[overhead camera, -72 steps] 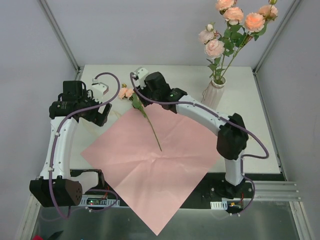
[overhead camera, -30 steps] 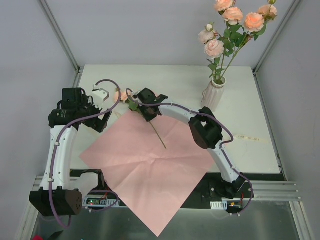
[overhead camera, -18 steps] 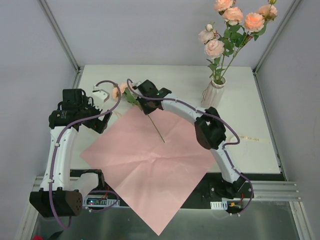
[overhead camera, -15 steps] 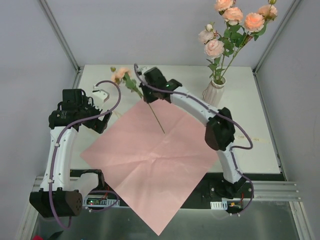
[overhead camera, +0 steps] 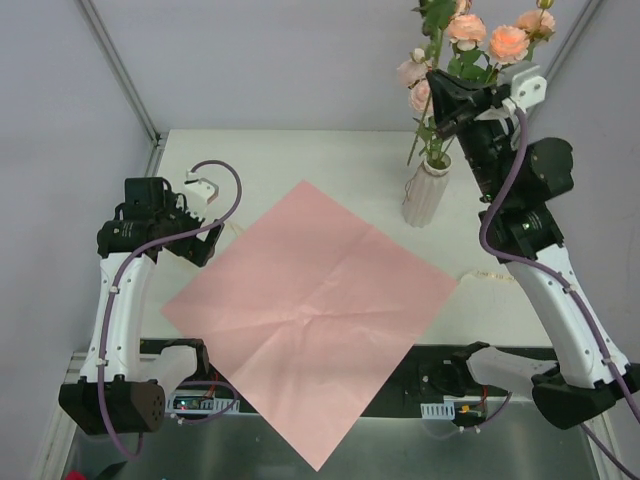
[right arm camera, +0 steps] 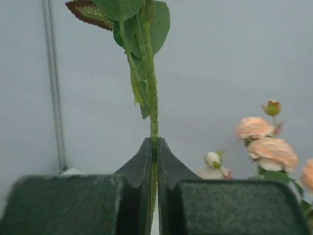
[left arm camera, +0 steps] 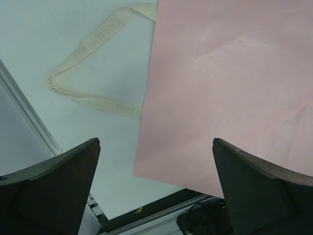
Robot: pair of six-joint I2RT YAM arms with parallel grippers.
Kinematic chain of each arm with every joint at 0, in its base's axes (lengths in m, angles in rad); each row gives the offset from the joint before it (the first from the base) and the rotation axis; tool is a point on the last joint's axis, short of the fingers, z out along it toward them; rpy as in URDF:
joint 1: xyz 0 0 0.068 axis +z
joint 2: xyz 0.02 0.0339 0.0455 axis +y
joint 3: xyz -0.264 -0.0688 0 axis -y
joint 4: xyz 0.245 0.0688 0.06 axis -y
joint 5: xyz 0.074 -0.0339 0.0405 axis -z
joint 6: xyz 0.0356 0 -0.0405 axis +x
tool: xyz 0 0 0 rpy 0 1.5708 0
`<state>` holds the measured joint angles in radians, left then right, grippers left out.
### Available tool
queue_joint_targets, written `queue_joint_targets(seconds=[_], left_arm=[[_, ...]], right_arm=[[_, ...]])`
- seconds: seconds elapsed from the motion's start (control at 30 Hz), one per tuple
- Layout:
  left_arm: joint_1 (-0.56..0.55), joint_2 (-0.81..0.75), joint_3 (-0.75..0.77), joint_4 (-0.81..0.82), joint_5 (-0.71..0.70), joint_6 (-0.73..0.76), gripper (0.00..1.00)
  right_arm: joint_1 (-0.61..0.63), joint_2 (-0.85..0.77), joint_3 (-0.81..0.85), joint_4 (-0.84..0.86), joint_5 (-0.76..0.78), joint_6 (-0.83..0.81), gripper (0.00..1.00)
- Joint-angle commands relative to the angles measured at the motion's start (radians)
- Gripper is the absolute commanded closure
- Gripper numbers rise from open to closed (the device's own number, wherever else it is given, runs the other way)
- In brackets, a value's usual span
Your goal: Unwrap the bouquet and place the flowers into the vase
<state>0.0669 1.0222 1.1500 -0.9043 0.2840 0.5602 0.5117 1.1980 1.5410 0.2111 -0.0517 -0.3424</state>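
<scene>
Top external — white table (overhead camera: 340,160), grey walls (overhead camera: 280,60)

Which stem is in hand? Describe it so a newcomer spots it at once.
Find the white ribbed vase at the far right of the table. Above it the right gripper pinches one green stem. Unlike the roses standing in the vase, its lower end hangs free, left of the neck.
</scene>
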Motion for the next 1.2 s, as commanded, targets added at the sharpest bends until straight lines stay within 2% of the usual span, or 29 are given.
queue_joint_targets(seconds=[0.0,0.2,0.5,0.9,1.1,1.17], left_arm=[[0.007,0.012,0.043,-0.015,0.027,-0.017,0.01],[0.005,0.041,0.062,-0.013,0.029,-0.011,0.01],[0.007,0.113,0.114,-0.005,0.044,-0.016,0.01],[0.007,0.154,0.145,0.002,0.032,-0.016,0.01],[0.007,0.157,0.162,0.002,0.018,-0.014,0.01],[0.007,0.154,0.163,0.004,0.020,-0.016,0.01]], right_arm=[[-0.076,-0.037,-0.176,0.269,0.036,-0.110,0.99],[-0.185,-0.078,-0.268,0.375,0.104,-0.126,0.99],[-0.335,0.037,-0.298,0.519,0.096,-0.003,0.99],[-0.369,0.192,-0.349,0.677,0.113,0.011,0.99],[-0.369,0.196,-0.435,0.714,0.134,-0.003,0.99],[-0.369,0.183,-0.459,0.714,0.138,-0.003,0.88]])
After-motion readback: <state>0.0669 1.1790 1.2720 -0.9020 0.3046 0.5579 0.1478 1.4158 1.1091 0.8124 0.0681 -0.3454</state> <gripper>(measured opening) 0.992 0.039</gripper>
